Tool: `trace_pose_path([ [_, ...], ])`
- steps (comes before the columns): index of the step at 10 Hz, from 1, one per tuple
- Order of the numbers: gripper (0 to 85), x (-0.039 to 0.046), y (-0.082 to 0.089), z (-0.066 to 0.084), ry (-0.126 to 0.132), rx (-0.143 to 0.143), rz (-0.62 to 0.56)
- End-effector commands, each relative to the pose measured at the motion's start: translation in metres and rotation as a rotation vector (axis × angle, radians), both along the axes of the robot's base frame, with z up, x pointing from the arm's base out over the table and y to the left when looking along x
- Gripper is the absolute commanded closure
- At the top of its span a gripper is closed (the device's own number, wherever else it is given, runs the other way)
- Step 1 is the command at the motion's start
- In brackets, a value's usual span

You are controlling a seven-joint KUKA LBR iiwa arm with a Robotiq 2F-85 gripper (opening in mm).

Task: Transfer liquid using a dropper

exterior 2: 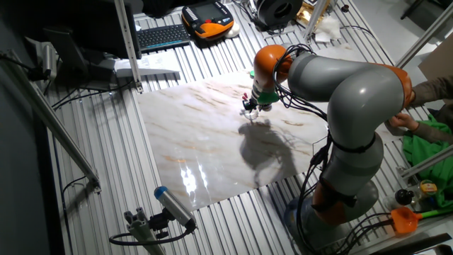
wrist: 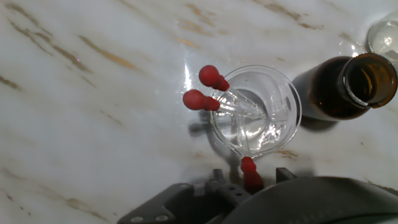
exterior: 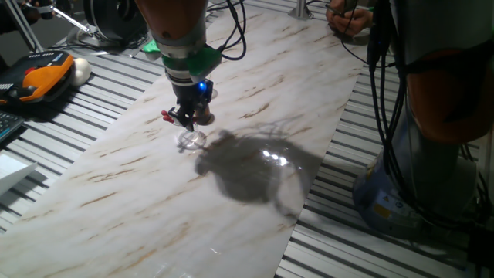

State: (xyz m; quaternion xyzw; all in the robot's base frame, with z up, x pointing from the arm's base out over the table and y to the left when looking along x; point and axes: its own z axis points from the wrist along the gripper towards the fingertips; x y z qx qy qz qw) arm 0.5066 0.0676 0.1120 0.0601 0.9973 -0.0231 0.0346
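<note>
A clear glass beaker [wrist: 255, 112] stands on the marble board, and in the one fixed view [exterior: 191, 140] it is just under the hand. The dropper's small red bulb [wrist: 248, 167] leans over the beaker's near rim. My gripper [wrist: 249, 178] hangs low over that rim with its fingers [wrist: 215, 178] apart on either side of the bulb, not clearly touching it. It also shows in both fixed views [exterior: 189, 120] [exterior 2: 250, 108]. Two look-alike droppers [wrist: 202, 99] lean out of the beaker's far left side. An open amber bottle [wrist: 345, 87] stands right beside the beaker.
A second clear glass [wrist: 384, 34] stands beyond the bottle. The marble board [exterior: 231, 216] lies on a slatted metal table. An orange pendant [exterior: 42, 77] and a keyboard [exterior 2: 163, 35] lie off the board. A person [exterior 2: 425, 120] stands by the arm's base.
</note>
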Motion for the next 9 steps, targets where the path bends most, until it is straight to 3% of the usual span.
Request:
trace_pose_path([
  [1, 51.0, 0.0002, 0.0, 0.0006, 0.0, 0.0, 0.001],
  [8, 51.0, 0.0006, 0.0011, 0.0033, -0.004, 0.006, 0.008],
  [9, 68.0, 0.0007, 0.0011, 0.0035, -0.004, 0.01, 0.011],
])
